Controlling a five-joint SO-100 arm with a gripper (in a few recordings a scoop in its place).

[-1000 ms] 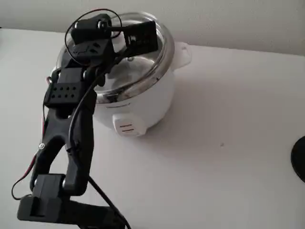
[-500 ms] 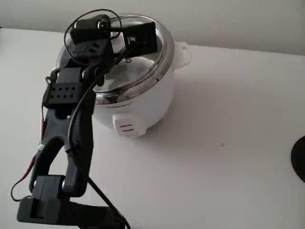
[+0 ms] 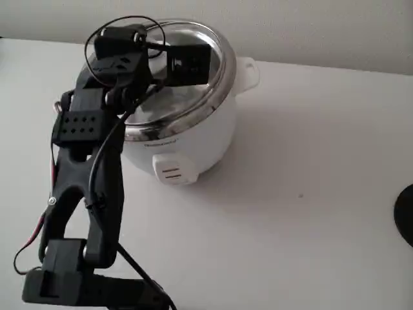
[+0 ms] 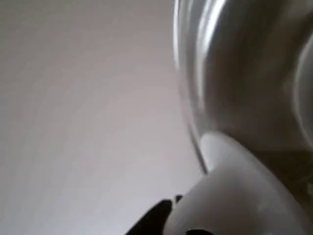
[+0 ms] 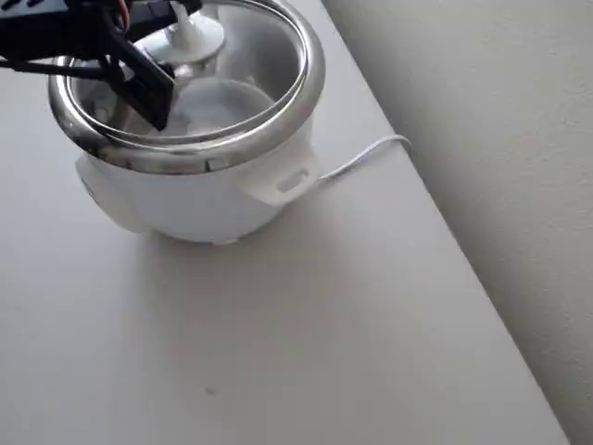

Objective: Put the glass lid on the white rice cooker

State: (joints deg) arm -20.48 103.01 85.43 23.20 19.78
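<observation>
I'm looking at a broad white tabletop (image 3: 310, 213), pale wall behind it. The black jointed arm (image 3: 87, 194) rises from its base at the lower left of the fixed view and bends over the squat round white plastic rice cooker (image 3: 193, 139) with its shiny steel rim. The front switch panel faces down-picture there; in the overhead view one small side handle (image 5: 283, 183) juts toward the wall side and a thin white cord (image 5: 361, 155) trails off along the table.

The round clear glass lid (image 3: 210, 77) with its thin metal rim sits atop the cooker. In the fixed view its rim looks slightly tilted, and I can't say whether it's seated all the way round. In the overhead view the rim tracks the cooker's steel ring closely, white knob (image 5: 190, 35) up at the centre.

The black two-finger gripper (image 5: 153, 65) is right over the lid, beside that knob. Whether its jaws are clamped on the knob or parted, I cannot tell. The wrist view is a blur of glass and a white curve.
</observation>
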